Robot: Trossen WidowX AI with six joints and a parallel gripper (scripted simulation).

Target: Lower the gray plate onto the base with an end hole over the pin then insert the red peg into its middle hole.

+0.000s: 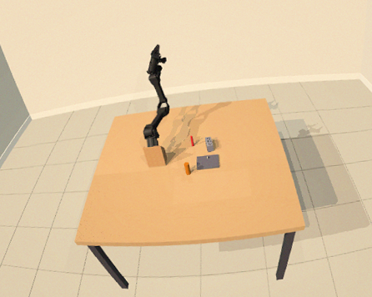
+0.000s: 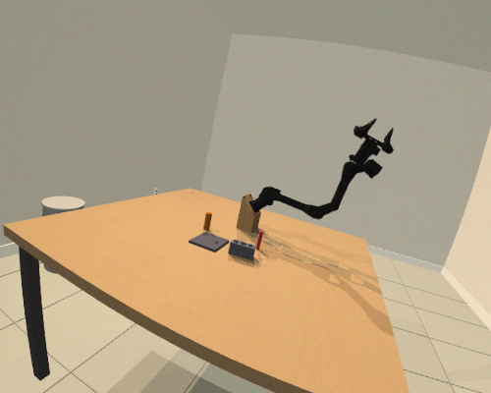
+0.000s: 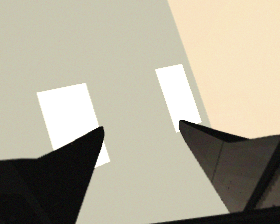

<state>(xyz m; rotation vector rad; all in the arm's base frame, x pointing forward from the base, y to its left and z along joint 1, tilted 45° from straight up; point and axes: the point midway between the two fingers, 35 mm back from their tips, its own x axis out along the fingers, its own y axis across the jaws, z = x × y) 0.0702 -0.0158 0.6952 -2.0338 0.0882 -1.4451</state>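
Note:
The gray plate (image 1: 209,144) (image 2: 242,250), a thick block with holes in its top, lies on the table beside the base. The base (image 1: 207,163) (image 2: 207,241) is a flat dark slab. Its small pin (image 1: 208,157) (image 2: 216,242) stands near the edge on the plate's side, with nothing over it. The red peg (image 1: 192,141) (image 2: 259,240) stands upright on the table near the plate, apart from it. My gripper (image 1: 157,47) (image 2: 384,124) (image 3: 141,127) is open and empty, raised high above the table and far from the objects. The wrist view shows only its fingers, walls and bright panels.
An orange cylinder (image 1: 187,168) (image 2: 208,221) stands upright on the table (image 1: 184,220) (image 2: 295,295) beside the base, on the arm's side. The arm rises from a wooden block (image 1: 155,156) (image 2: 247,216). A round bin (image 2: 63,203) stands beyond the table.

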